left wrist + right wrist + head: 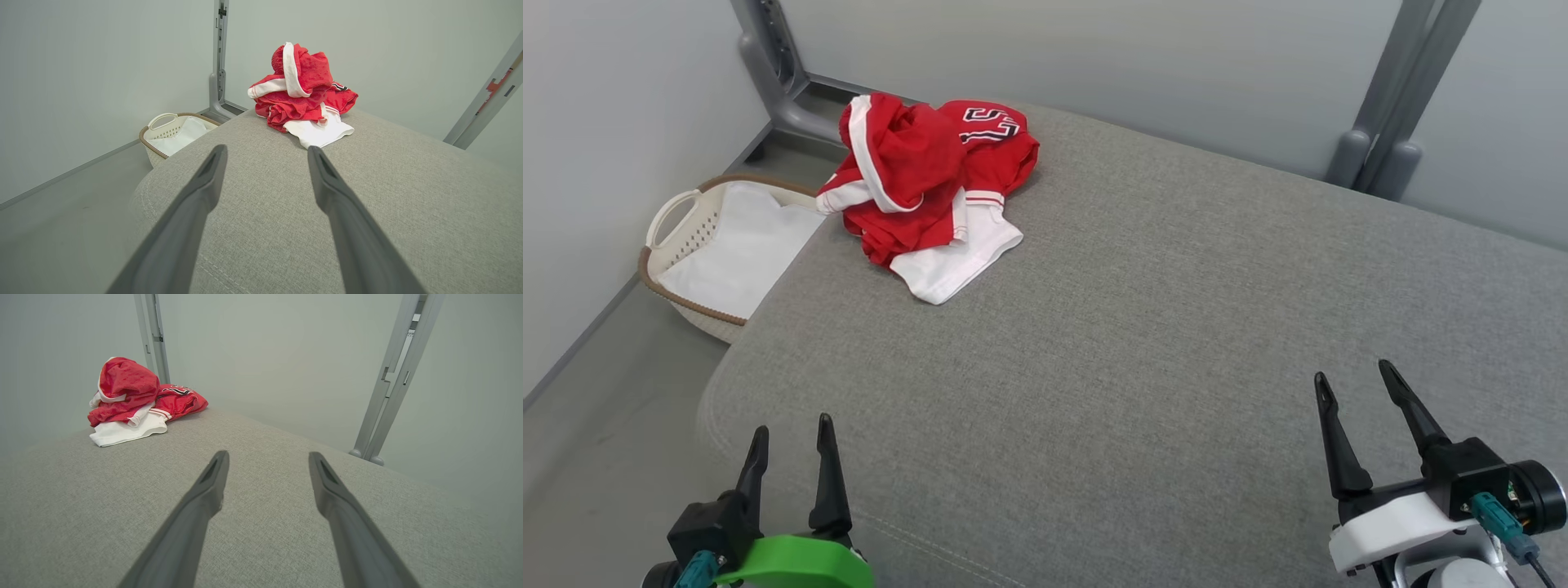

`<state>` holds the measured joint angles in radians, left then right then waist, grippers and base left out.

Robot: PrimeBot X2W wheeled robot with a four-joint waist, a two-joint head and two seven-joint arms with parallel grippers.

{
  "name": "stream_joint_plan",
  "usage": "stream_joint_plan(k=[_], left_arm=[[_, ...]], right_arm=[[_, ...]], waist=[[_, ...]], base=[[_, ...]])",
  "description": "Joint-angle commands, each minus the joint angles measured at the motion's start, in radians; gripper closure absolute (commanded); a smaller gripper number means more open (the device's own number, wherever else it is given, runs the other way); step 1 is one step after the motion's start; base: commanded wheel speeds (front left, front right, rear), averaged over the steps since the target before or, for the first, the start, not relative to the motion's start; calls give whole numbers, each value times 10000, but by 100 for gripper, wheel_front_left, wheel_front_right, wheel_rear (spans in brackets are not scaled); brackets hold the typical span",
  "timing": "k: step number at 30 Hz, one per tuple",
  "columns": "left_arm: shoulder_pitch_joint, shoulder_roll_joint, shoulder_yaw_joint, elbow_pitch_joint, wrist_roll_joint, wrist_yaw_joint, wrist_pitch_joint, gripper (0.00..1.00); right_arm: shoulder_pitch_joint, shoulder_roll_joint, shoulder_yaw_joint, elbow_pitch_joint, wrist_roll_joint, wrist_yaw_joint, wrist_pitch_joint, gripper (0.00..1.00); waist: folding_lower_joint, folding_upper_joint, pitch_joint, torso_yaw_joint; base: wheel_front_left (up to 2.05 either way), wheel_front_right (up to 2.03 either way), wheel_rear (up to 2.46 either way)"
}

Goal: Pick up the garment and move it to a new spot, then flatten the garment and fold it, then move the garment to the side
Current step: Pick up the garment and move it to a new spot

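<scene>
Fingers [832, 482] spread wide on both sides. The left gripper [793, 423] and right gripper [1353, 371] are released, with nothing between the jaws. Both hover low over the near edge of the grey cushion [1135, 327], tips pointing away from the robot.

Ahead of both pairs of fingers is bare upholstery.

The garment is a red-and-white jersey [915, 175], crumpled in a heap with its white hem spilling toward the grippers. It lies well ahead of the left fingers, a touch right of their line in the left wrist view [302, 94]. For the right fingers it's far ahead and well off to the left [130, 388]. Nothing touches it.

Ahead-left of the left fingers, off the cushion edge and down on the floor, sits a laundry basket [682, 237] holding white cloth [743, 245]. Grey metal posts [776, 73] stand against the wall behind.

My read is step one, with the pick-up not started. The left arm looks like the natural reach — extend forward, drop over the top of the heap, close on a thick bunch rather than the loose hem. Then carry it to the open cushion ahead of the fingers so there's room to flatten it. The heap sits close to the cushion edge by the basket, so pull inward.
</scene>
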<state>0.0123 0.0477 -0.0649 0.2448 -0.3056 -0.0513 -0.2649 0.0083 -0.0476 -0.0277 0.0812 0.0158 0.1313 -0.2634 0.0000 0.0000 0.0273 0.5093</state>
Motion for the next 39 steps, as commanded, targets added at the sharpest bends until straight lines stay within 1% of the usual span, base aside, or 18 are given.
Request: stream_joint_plan(k=[1, 7, 11, 13, 15, 19, 20, 23, 25, 28, 33, 39], left_arm=[[130, 49, 30, -48, 11, 73, 7, 0], [107, 49, 116, -141, 18, 125, 7, 0], [-487, 49, 422, -312, 125, 267, 7, 0], [-898, 51, 744, -442, 223, 299, 7, 0], [-1475, 64, 1180, -585, 290, 225, 7, 0], [-2982, 458, 1901, -523, 466, -33, 7, 0], [-3417, 620, 2063, -306, 403, -112, 8, 0], [-4698, 1053, 2138, 506, 323, -282, 18, 0], [-5632, 1484, 2094, 1201, 368, -371, 185, 0], [-6730, 1983, 2131, 2078, 260, -453, 468, 0], [-8225, 2455, 2108, 3494, -58, -591, 896, 0], [-9294, 2882, 2040, 5233, -737, -745, 1520, 0]], right_arm=[[-63, -50, -7, 28, -62, -10, -21, 0], [-60, -50, -78, -30, -139, -10, -21, 0], [-131, -47, -192, -114, -271, -10, -21, 0], [-247, -51, -220, -163, -399, -10, -21, 0], [-336, -50, -231, -212, -527, -10, -21, 0], [-654, -50, -151, -304, -815, -10, -21, 0], [-755, -50, -82, -340, -917, -10, -21, 0], [-983, -51, -3, -400, -1224, -10, -21, 0], [-1181, -52, 139, -451, -1451, -10, -21, 0], [-1509, -52, 305, -521, -1653, -10, -21, 0], [-2024, -48, 491, -680, -1936, -12, -21, 0], [-2463, -55, 842, -817, -2055, -12, -21, 0]], waist=[[0, 0, 87, 120], [0, 0, 149, 171], [0, 0, 383, 99], [0, 0, 576, -22], [0, 0, 791, -173], [0, 0, 1284, -584], [0, 0, 1459, -737], [0, 0, 1847, -1058], [0, 0, 2183, -1349], [0, 0, 2693, -1790], [0, 0, 3590, -2401], [0, 0, 4452, -3072]], base=[[0, 0, 0], [0, 0, 0], [0, 0, 0], [0, 0, 0], [0, 0, 0], [0, 0, 0], [0, 0, 0], [0, 0, 0], [0, 0, 0], [0, 0, 0], [0, 0, 0], [0, 0, 0]])
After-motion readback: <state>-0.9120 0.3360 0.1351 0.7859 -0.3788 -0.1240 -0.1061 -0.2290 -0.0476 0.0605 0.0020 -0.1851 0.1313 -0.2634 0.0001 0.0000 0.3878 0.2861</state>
